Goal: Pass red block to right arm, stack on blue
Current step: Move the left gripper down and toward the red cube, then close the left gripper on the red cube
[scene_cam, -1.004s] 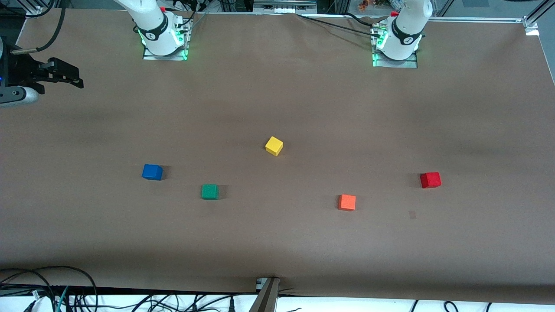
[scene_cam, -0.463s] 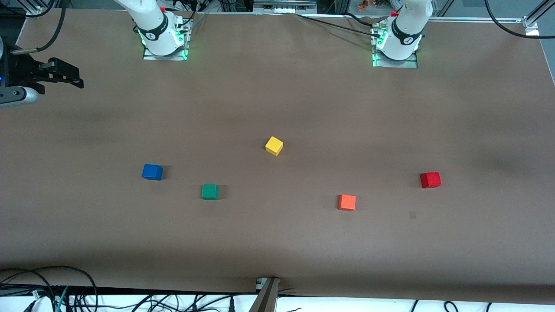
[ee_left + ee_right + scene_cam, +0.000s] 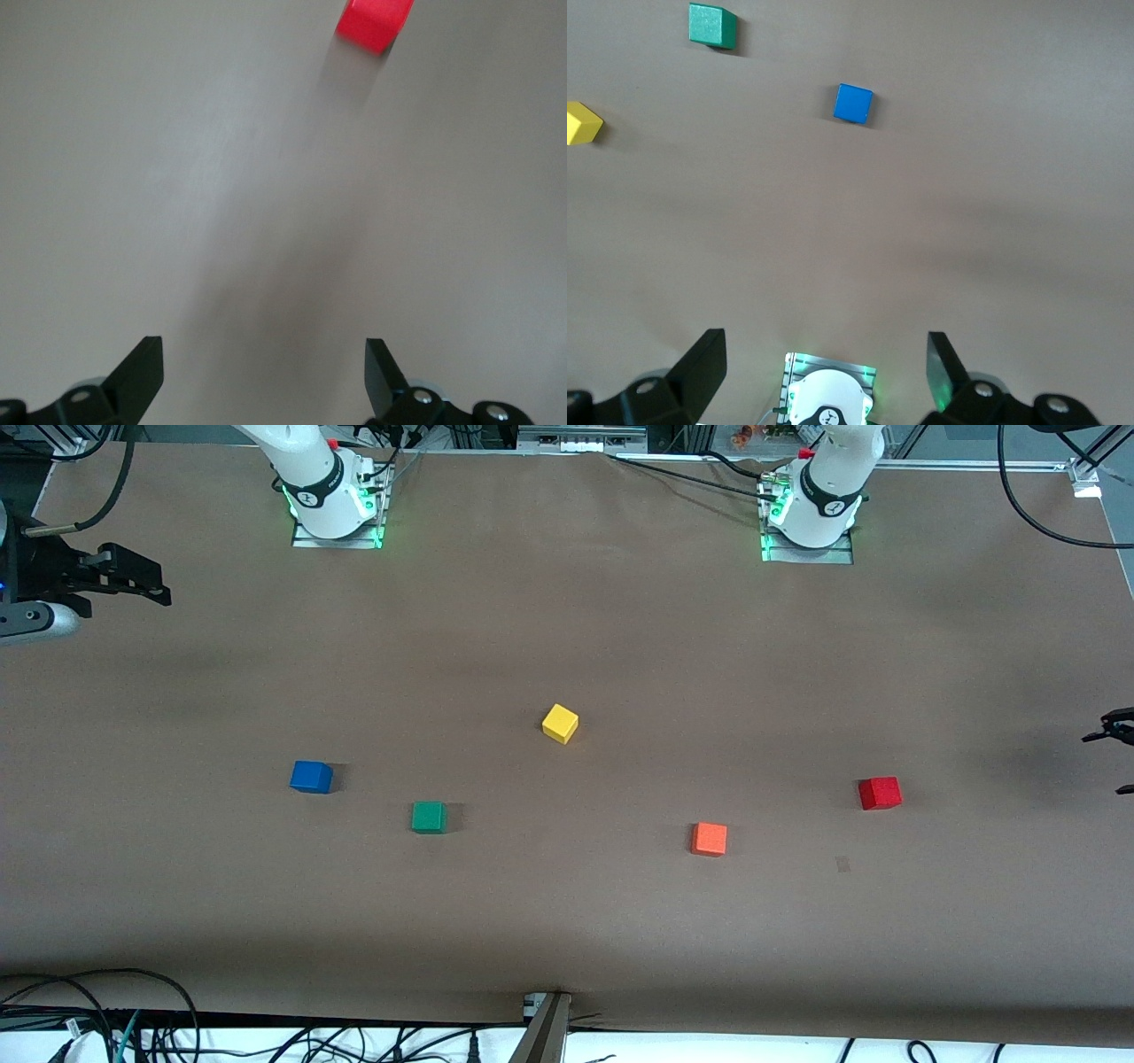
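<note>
A: Reading the front view from the right arm's end, we first meet the right gripper [image 3: 133, 580], a slim black two-finger tool held over the bare brown table [image 3: 567, 921] at its edge. Its fingers stand wide apart in its wrist view and hold nothing; this arm waits.

B: Next we note the small solid blue cube [image 3: 311, 777], then the small green cube [image 3: 429, 817], the yellow cube [image 3: 560, 723] and the lighter orange cube [image 3: 709, 839].

A: The small pure-red cube [image 3: 880, 793] rests on the table toward the left arm's end, apart from everything.

B: At the frame's edge we see only the fingertips of the left gripper [image 3: 1114, 762]. Its wrist view shows the jaws spread wide and empty, with the red cube [image 3: 375, 24] ahead of them.

A: We judge the task barely begun: no grasp, no handover, no stacking.

B: Most of the left gripper is cut off in the front view, and the red cube is blurred and partly cropped in the left wrist view.
</note>
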Motion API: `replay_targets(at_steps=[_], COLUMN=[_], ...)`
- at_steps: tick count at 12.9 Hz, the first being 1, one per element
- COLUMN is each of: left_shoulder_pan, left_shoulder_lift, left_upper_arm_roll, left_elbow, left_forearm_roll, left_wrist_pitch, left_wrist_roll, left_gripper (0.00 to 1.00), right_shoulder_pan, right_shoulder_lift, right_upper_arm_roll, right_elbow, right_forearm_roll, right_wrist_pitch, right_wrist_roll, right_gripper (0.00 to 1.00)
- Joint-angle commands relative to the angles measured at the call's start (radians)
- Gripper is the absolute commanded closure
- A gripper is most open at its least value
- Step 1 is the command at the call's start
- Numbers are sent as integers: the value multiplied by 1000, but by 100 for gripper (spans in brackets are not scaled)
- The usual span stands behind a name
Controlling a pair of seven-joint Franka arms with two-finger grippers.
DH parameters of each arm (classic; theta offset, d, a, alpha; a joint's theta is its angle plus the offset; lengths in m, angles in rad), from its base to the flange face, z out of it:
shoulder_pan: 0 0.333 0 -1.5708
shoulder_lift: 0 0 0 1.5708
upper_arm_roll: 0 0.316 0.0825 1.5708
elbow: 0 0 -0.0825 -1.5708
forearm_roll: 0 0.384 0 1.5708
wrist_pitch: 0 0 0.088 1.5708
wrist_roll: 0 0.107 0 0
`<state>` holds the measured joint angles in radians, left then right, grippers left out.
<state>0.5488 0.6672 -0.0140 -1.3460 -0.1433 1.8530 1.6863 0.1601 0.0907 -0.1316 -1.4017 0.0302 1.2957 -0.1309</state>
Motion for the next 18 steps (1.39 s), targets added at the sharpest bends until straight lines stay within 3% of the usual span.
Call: replay_targets(at_steps=[1, 6, 10, 14, 18], left_shoulder_pan=[42, 42, 30, 28, 16], left_shoulder_lift=[81, 181, 277, 330, 402], left_upper_arm_roll=[-12, -21, -26, -35, -35], left_elbow=[39, 48, 50, 50, 51], left_forearm_roll=[-154, -333, -519, -649, -751], left_wrist_pitch=[-27, -171, -277, -293, -322], left_wrist_roll=[124, 190, 476, 706, 832], left_gripper=[0, 0, 0, 0, 0], right_shoulder_pan=[3, -1, -5, -7, 3], right_shoulder_lift=[-5, -6, -5, -5, 1], right_upper_arm_roll=[3, 0, -2, -3, 1], right_elbow=[0, 0, -2, -2, 0], right_forearm_roll=[8, 4, 2, 8, 8], right_wrist_pitch=[4, 2, -3, 4, 5], right_wrist_roll=[-1, -10, -13, -15, -13], right_gripper=[0, 0, 0, 0, 0])
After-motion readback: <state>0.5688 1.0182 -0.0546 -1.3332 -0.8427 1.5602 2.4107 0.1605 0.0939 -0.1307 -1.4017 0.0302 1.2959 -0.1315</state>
